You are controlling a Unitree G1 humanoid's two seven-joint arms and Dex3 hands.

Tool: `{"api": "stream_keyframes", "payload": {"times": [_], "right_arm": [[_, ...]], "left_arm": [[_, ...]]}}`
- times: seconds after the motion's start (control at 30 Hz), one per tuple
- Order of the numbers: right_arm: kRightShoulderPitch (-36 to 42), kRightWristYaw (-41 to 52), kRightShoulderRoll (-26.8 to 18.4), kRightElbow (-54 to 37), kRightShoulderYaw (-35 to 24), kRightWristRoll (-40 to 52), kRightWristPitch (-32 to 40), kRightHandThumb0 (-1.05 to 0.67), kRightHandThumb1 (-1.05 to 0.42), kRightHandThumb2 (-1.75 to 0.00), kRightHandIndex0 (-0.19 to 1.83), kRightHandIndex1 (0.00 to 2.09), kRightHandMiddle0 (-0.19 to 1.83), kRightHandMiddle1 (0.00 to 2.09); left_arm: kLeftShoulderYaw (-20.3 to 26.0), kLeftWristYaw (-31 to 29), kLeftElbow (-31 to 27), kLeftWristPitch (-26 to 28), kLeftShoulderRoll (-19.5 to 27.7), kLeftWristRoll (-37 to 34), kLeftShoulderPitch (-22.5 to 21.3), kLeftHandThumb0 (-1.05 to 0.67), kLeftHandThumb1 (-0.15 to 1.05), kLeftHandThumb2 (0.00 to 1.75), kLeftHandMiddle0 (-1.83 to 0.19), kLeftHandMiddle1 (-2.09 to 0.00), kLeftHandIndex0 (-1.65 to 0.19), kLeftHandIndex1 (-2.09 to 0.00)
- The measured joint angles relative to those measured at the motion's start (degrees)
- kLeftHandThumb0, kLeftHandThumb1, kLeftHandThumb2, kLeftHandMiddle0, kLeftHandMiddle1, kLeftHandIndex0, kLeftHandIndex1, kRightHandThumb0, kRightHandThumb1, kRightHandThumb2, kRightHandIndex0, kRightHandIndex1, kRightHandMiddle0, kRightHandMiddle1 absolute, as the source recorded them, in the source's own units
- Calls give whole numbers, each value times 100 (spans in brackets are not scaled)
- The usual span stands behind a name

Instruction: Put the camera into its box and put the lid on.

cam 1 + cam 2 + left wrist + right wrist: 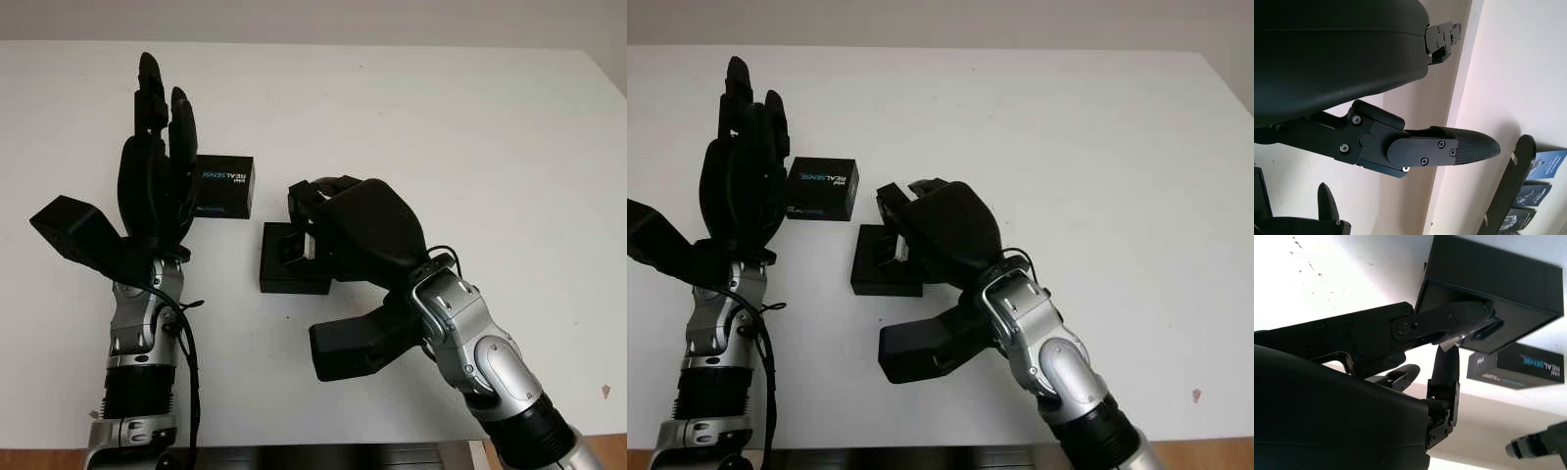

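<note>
- The right hand (338, 220) is reaching over the open black box (291, 260) near the middle of the white surface (470, 147), its fingers curled down at the box's right side.
- In the right wrist view, its fingertips (1469, 316) are pinching a small silvery object, apparently the camera (1452, 341), at the mouth of the box (1493, 293); whether the camera is already sitting inside is not something I can tell.
- In the head view, a pale sliver of the camera (309, 245) is showing under the fingers, over the box's inner tray.
- The lid (223, 186), black with blue lettering on its side, is lying on the surface just behind and to the left of the box, apart from it and not yet on.
- The left hand (157, 162) is hovering open above the left part of the surface, holding nothing, fingers pointing away from the robot, right beside the lid's left edge.
- In the left wrist view, some printed blue leaflets are peeking out past a long black shape (1469, 149).
</note>
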Motion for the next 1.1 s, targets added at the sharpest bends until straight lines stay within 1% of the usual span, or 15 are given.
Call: {"api": "stream_keyframes", "payload": {"times": [0.07, 0.13, 0.17, 0.23, 0.3, 0.33, 0.37, 0.4, 0.43, 0.5, 0.57, 0.67, 0.8, 0.9, 1.1], "right_arm": [[0, -2, -2, 0, 0, 18, -1, -49, -99, -5, 53, 14, 33, 168], [9, -93, -4, 21, -11, 135, -32, -42, -99, -5, 59, 17, 35, 169], [19, -202, -11, 62, -18, 217, -75, -39, -99, -5, 62, 19, 36, 166], [38, -514, -25, 226, -62, 440, -232, -34, -100, -6, 63, 24, 37, 152], [39, -744, -25, 398, -124, 712, -374, -32, -101, -5, 62, 28, 39, 151], [39, -826, -20, 475, -159, 886, -435, -31, -101, -5, 57, 37, 39, 154], [38, -891, -12, 553, -201, 1083, -491, -30, -101, -5, 48, 55, 39, 156], [36, -939, 0, 646, -255, 1298, -554, -29, -102, -6, 35, 78, 36, 158], [35, -960, 18, 740, -318, 1536, -611, -29, -103, -6, 29, 88, 33, 159], [29, -962, 66, 860, -440, 1994, -670, -28, -104, -7, 23, 97, 29, 159], [-17, -917, 120, 908, -564, 2377, -677, -27, -104, -9, 20, 98, 27, 161], [-188, -936, 115, 944, -702, 2653, -705, -29, -103, -8, 21, 99, 29, 161], [-354, -1050, 92, 962, -808, 2772, -785, -31, -103, -6, 21, 100, 30, 162], [-365, -1050, 90, 962, -808, 2779, -775, -31, -102, -6, 21, 97, 33, 156], [-367, -855, 101, 934, -856, 2985, -571, -31, -102, -5, 21, 93, 35, 153]], "left_arm": [[0, -1, 0, 0, 0, -4, 0, -73, 105, 39, 19, 0, 19, 0], [2, -8, 0, -1, -1, -21, 0, -72, 105, 39, 19, 0, 19, 0], [3, -12, 0, -1, -2, -34, 0, -72, 105, 39, 19, 0, 19, 0], [3, -23, 0, -1, -2, -58, 0, -72, 105, 39, 19, 0, 19, 0], [1, -23, 0, 0, -2, -61, 0, -72, 105, 39, 19, 0, 19, 0], [1, -22, -1, 0, -2, -60, 0, -72, 105, 39, 19, 0, 19, 0], [0, -21, -3, 0, -2, -59, 0, -72, 105, 40, 19, 0, 19, 0], [-1, -18, -5, 0, -2, -55, 0, -73, 105, 40, 19, 0, 19, 0], [-1, -15, -8, 0, -2, -55, 0, -72, 105, 40, 19, 0, 19, 0], [1, -2, -13, 0, -2, -55, 1, -73, 105, 40, 19, 0, 19, 0], [-4, 19, -15, 4, -1, -39, 1, -73, 105, 41, 19, 0, 19, 0], [-6, 33, -17, 21, 0, -16, 0, -73, 105, 41, 19, 0, 19, 0], [-18, 36, -25, 40, 2, 16, 1, -74, 105, 42, 19, 0, 19, 0], [-36, 59, -64, 74, 8, 58, 1, -74, 105, 43, 19, 0, 19, 0], [-24, 70, -79, 77, 15, 41, 1, -74, 105, 40, 19, 0, 19, 0]]}}
